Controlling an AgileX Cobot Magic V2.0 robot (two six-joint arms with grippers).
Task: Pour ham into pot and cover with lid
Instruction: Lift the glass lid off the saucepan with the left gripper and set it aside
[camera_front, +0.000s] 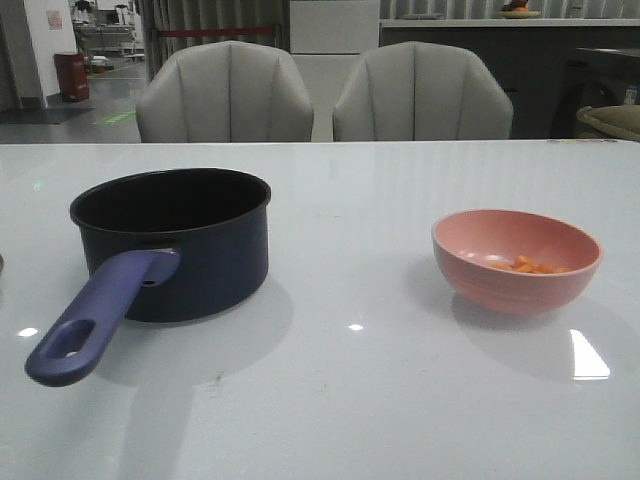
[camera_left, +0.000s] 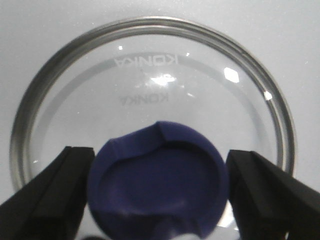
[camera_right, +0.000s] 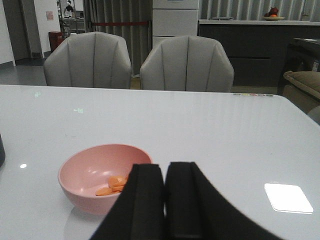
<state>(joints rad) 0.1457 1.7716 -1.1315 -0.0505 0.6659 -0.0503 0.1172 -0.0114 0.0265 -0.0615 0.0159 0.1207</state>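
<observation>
The pot (camera_front: 185, 243) stands open on the left half of the table (camera_front: 350, 400), its long handle (camera_front: 95, 318) pointing toward the robot's side, which looks like a convenient way to leave the mouth free for pouring and the handle reachable. The ham (camera_front: 525, 265) lies as a few orange pieces in the bottom of the pink bowl (camera_front: 516, 260), well apart from the pot on the right half, so each arm has its own thing on its own side. The right gripper (camera_right: 165, 200) sits low just beside the bowl on the near side, its two black fingers pressed together with only a thin seam between them and nothing in them; I judge it has not yet been readied to take the bowl. The left gripper (camera_left: 159, 195) hangs straight over the lid (camera_left: 150, 85), jaws spread wide on either side of the blue knob (camera_left: 159, 185) and apparently not touching it, a stance that suits closing on the knob. The lid lies flat on the table, knob up. Neither arm shows in the front view, and only a sliver of the lid shows at the left edge of that frame, so it lies to the left of the pot; the lid's near rim is hidden by the knob and fingers, and the pot's inside is too dark to read
</observation>
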